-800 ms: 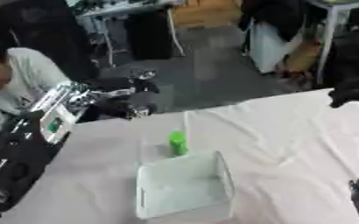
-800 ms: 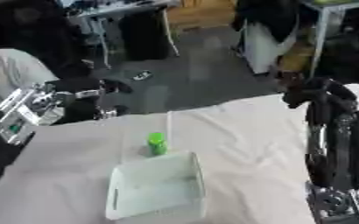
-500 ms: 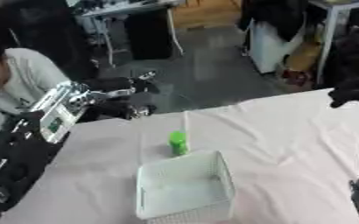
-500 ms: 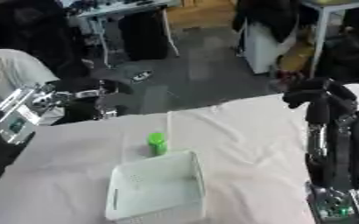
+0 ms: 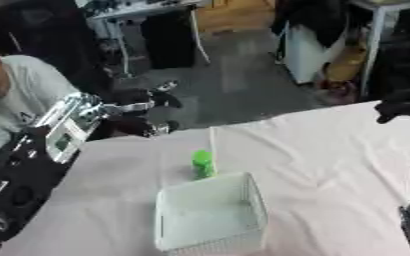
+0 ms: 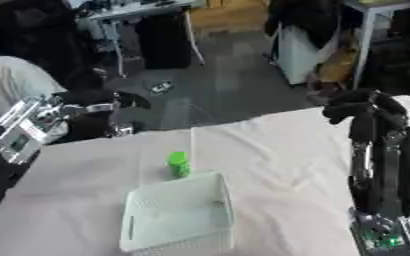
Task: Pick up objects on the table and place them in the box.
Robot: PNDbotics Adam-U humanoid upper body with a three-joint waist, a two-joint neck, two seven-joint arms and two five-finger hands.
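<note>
The left hand (image 5: 143,112) hangs raised past the table's (image 5: 331,150) far-left edge, fingers curled on nothing, the right hand (image 6: 359,106) stands upright at the right — curled too — while the green bottle (image 5: 202,164) stands just behind the white box (image 5: 210,212).

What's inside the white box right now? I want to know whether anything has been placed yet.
Nothing shows inside the white box: its visible floor is bare. The near wall hides a strip of the floor behind it. The green object stands upright on the table just beyond the far rim, outside.
</note>
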